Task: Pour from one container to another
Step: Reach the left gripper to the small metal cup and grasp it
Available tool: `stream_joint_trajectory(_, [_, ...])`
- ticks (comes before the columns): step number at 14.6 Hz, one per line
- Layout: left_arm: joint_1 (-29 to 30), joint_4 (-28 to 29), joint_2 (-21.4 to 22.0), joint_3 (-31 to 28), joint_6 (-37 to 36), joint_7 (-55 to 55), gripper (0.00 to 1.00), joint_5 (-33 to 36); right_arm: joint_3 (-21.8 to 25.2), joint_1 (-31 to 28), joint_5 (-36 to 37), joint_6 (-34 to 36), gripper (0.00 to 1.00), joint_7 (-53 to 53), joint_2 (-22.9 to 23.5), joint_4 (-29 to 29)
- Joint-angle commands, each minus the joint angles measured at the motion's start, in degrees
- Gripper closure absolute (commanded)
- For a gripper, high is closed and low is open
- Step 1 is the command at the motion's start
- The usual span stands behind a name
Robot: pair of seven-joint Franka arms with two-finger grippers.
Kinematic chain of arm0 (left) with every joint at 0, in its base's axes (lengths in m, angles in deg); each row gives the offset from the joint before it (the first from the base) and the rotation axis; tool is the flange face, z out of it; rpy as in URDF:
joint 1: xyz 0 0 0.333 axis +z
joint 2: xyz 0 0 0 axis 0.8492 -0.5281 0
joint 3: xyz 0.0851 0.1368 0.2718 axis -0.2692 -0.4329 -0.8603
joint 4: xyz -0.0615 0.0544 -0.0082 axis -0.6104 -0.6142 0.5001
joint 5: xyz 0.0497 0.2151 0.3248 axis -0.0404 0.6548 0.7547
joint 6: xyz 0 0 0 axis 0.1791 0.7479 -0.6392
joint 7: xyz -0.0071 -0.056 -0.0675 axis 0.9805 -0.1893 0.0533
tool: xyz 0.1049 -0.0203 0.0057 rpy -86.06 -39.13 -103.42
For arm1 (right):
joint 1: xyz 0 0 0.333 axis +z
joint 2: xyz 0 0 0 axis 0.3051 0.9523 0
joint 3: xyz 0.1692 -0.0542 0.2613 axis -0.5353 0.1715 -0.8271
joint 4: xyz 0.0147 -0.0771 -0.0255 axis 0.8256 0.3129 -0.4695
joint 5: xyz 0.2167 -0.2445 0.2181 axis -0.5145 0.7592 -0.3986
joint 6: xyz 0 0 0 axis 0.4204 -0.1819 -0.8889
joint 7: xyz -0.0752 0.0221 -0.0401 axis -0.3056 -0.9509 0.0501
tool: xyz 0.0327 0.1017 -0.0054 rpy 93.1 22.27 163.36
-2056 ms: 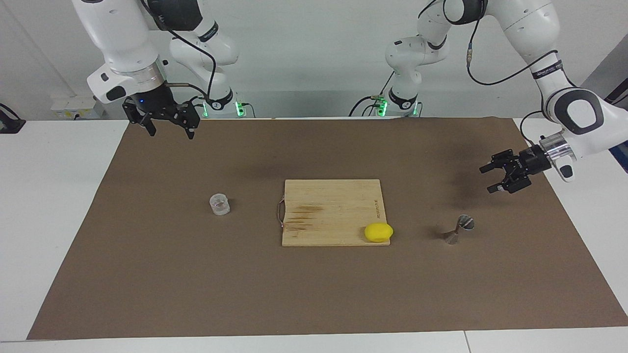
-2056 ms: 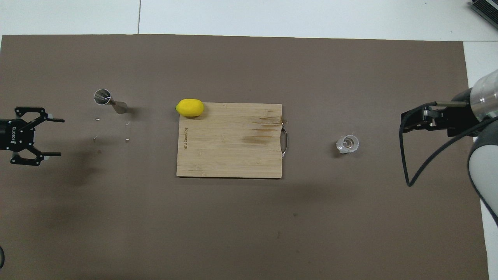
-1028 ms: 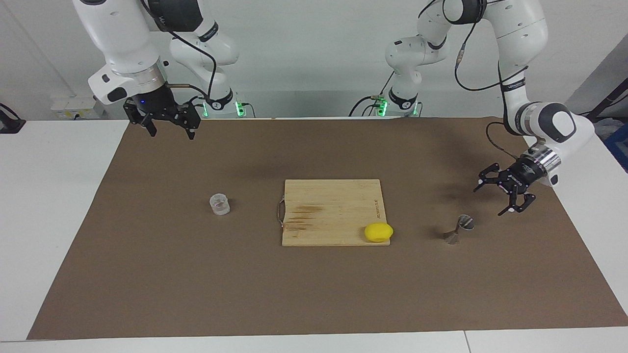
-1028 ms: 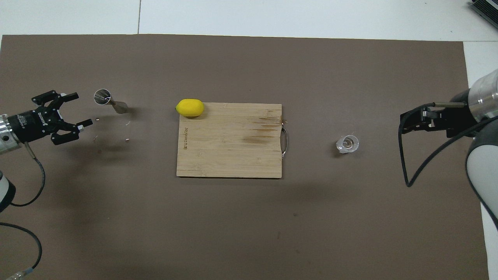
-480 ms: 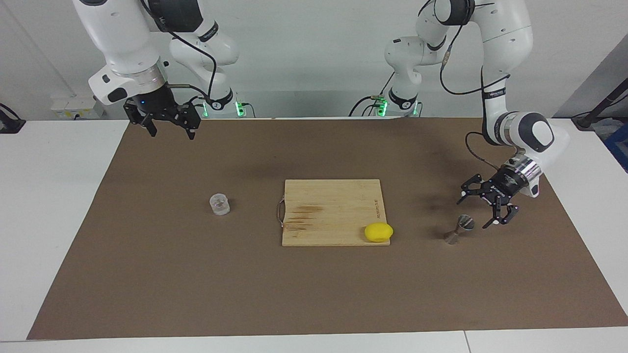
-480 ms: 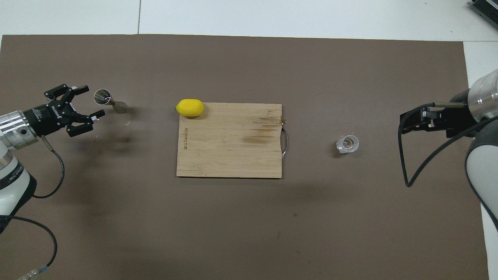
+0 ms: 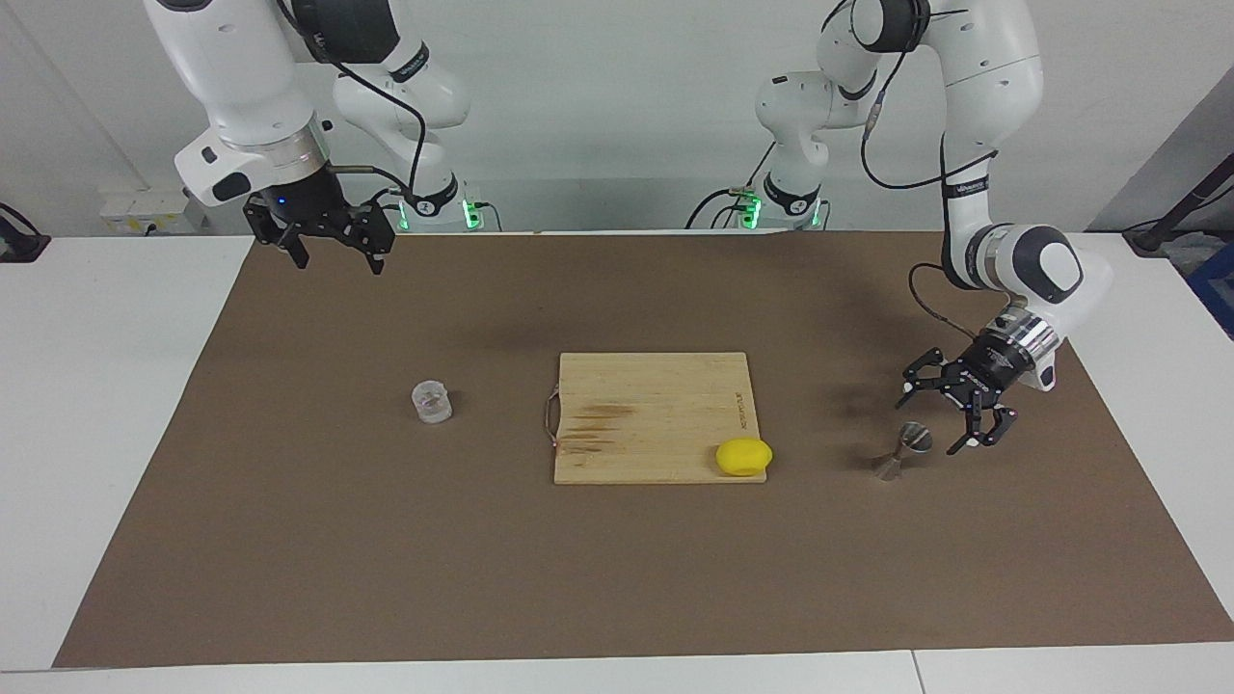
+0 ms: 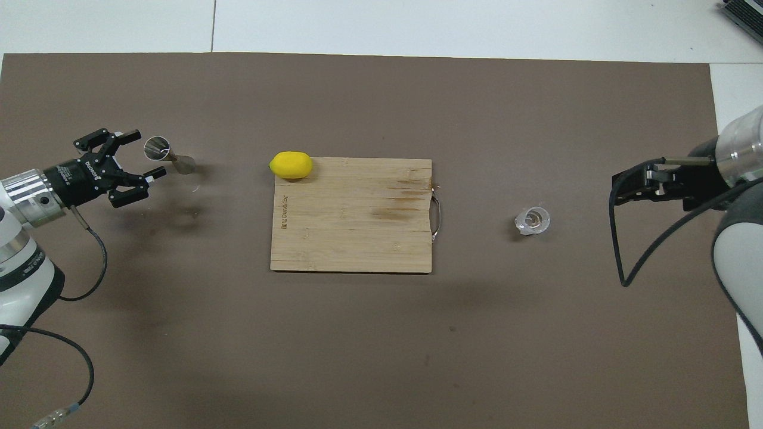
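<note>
The clear squat cup (image 7: 431, 401) (image 8: 533, 221) stands on the brown mat toward the right arm's end. The steel jigger (image 7: 901, 453) (image 8: 170, 156) stands upright on the mat toward the left arm's end. My left gripper (image 7: 930, 419) (image 8: 146, 153) is open and low, right beside the jigger's top cone, its fingers spread on either side of it without touching. My right gripper (image 7: 337, 262) (image 8: 623, 187) hangs open and empty high over the right arm's end of the mat, well away from the cup.
A wooden cutting board (image 7: 646, 414) (image 8: 357, 226) with a metal handle lies mid-mat between cup and jigger. A yellow lemon-like lump (image 7: 743, 456) (image 8: 291, 165) rests on the board's corner nearest the jigger. The brown mat (image 7: 617, 578) covers most of the white table.
My left gripper has come down and swung in from the table's end toward the jigger, stopping beside its top. The right arm, cup and jigger have not moved.
</note>
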Motion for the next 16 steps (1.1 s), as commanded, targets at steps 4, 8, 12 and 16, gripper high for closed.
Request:
stream_joint_trajectory(4, [-1.65, -0.62, -1.84, -0.63, 1.11, 0.98, 0.01, -3.44, -0.2, -0.37, 0.07, -1.07, 0.0, 1.42, -0.92, 1.46])
stream_joint_trajectory(8, [-1.73, -0.53, -1.84, -0.63, 1.11, 1.07, 0.09, -3.97, -0.28, -0.29, 0.07, -1.16, 0.0, 0.98, -0.92, 1.46])
stream_joint_trajectory(12, [-1.65, -0.53, -1.76, -0.63, 1.11, 0.98, 0.14, -3.97, -0.28, -0.2, 0.07, -1.16, 0.0, 0.98, -0.92, 1.46])
stream_joint_trajectory(16, [-1.56, -0.53, -1.76, -0.54, 1.19, 0.98, 0.48, -4.06, -0.28, -0.2, 0.07, -1.16, 0.0, 0.89, -0.92, 1.46])
